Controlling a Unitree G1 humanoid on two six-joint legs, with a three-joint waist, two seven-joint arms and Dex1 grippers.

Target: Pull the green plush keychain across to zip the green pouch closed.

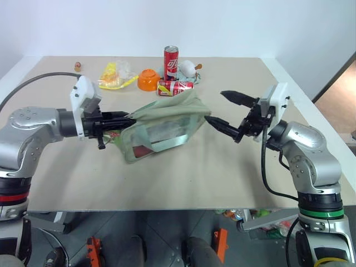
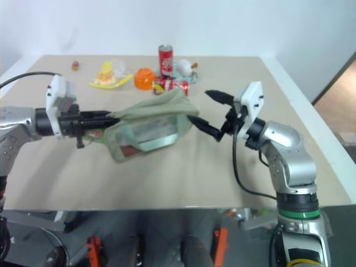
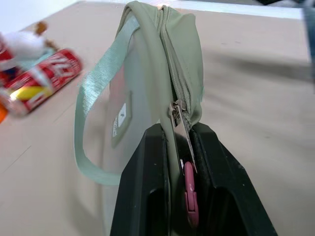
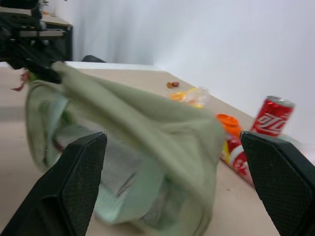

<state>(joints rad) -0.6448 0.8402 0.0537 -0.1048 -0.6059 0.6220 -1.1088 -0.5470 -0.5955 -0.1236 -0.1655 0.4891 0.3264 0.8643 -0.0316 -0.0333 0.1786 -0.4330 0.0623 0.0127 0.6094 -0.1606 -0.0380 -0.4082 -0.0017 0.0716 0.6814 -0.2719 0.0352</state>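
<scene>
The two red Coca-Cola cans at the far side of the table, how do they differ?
The upright red soda can stands on its base, top rim up; the toppled red soda can lies on its side. The upright can is farther from the pale sage-green fabric pouch; the toppled one lies just beyond the pouch, beside the orange bowl. Both share red bodies with white lettering.
</scene>
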